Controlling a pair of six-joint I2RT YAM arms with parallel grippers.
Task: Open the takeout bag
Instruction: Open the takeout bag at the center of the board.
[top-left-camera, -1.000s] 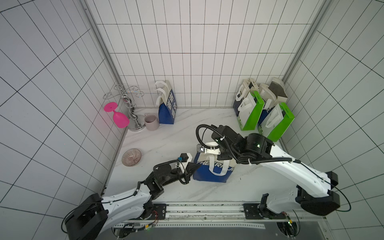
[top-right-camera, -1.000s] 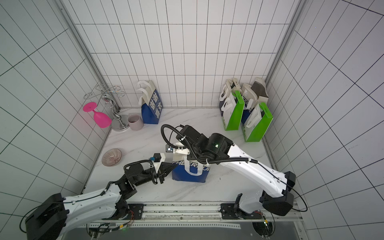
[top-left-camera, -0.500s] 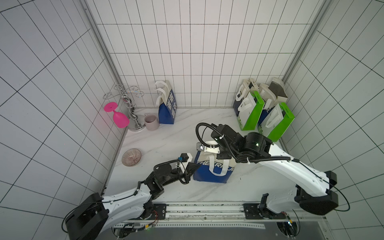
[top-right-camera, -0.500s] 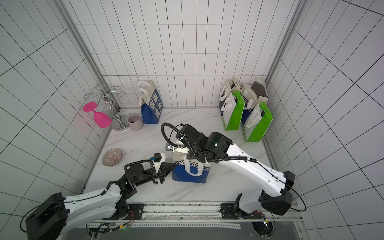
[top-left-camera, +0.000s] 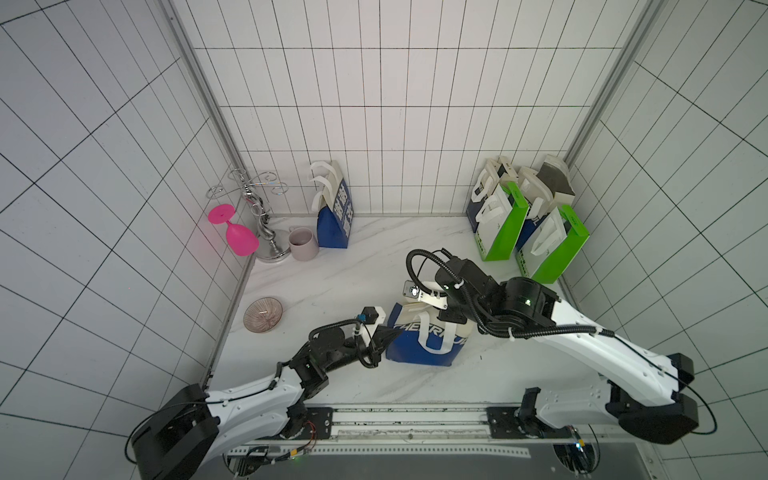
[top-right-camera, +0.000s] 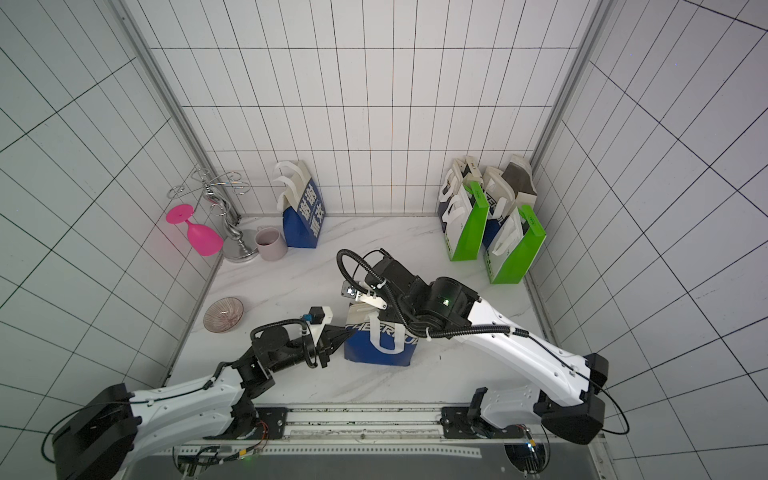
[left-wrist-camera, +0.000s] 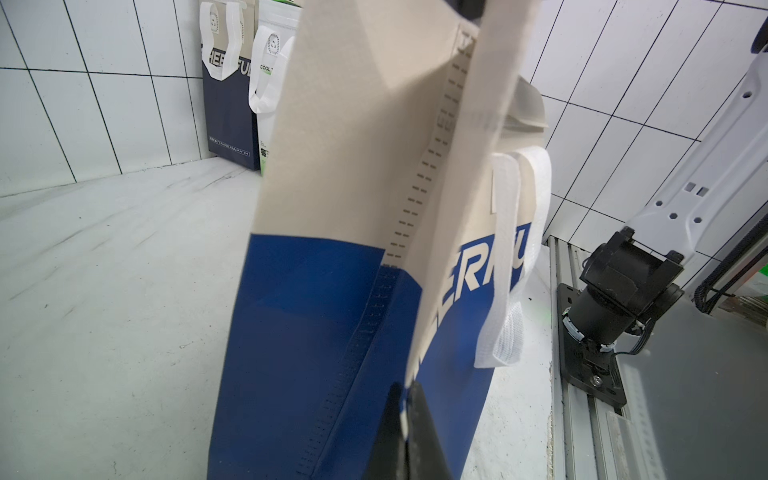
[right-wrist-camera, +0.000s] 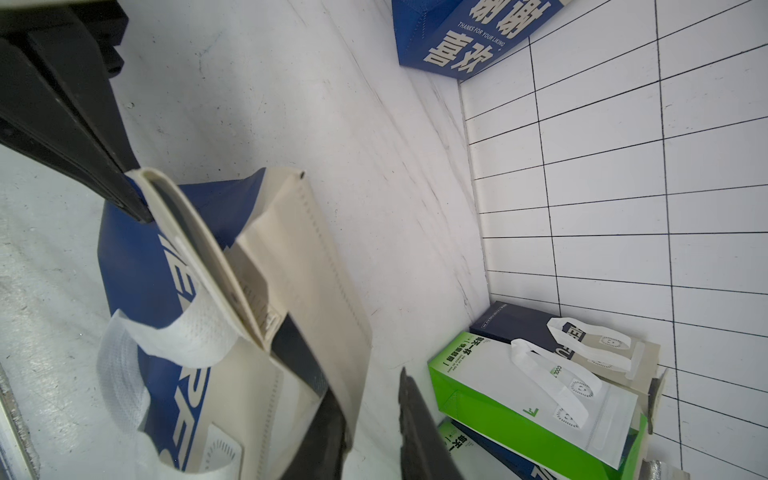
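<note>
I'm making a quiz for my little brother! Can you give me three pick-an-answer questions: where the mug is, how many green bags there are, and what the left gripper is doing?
1. Where is the mug?
A) lying at the front
B) between the silver rack and the blue bag at the back
C) hanging on a wall

2. How many green bags are there?
A) one
B) two
C) five

3. What is the left gripper doing?
A) wide open in the air
B) shut on nothing
C) shut on the middle bag's side seam

Answers:
1 B, it stands between them in both top views.
2 B, two stand in the far corner.
3 C, the left wrist view shows the pinch.
</note>
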